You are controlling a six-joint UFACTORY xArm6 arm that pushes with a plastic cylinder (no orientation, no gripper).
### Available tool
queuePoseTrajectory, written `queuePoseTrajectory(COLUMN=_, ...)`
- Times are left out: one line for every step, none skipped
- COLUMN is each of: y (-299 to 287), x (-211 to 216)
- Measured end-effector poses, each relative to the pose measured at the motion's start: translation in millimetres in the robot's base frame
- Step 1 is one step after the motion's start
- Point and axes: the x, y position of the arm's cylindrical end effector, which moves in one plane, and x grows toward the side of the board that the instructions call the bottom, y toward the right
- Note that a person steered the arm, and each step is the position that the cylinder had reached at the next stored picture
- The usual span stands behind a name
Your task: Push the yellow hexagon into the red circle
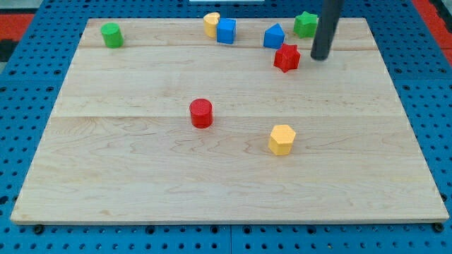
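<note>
The yellow hexagon lies on the wooden board, right of centre toward the view's bottom. The red circle, a short red cylinder, stands to its left and slightly higher in the view, about a hundred pixels away. My tip is at the view's top right, just right of a red star, well above the yellow hexagon and apart from it.
Along the view's top edge are a green cylinder, a yellow block touching a blue cube, a blue block and a green block. The board lies on a blue pegboard.
</note>
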Motion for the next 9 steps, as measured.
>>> queuePoseTrajectory(y=0, x=69)
queuePoseTrajectory(y=-1, x=126)
queuePoseTrajectory(y=-6, x=156)
queuePoseTrajectory(y=-73, x=170)
queuePoseTrajectory(y=-137, x=178)
queuePoseTrajectory(y=-135, x=162)
queuePoseTrajectory(y=-109, x=145)
queuePoseTrajectory(y=-135, x=145)
queuePoseTrajectory(y=-161, x=158)
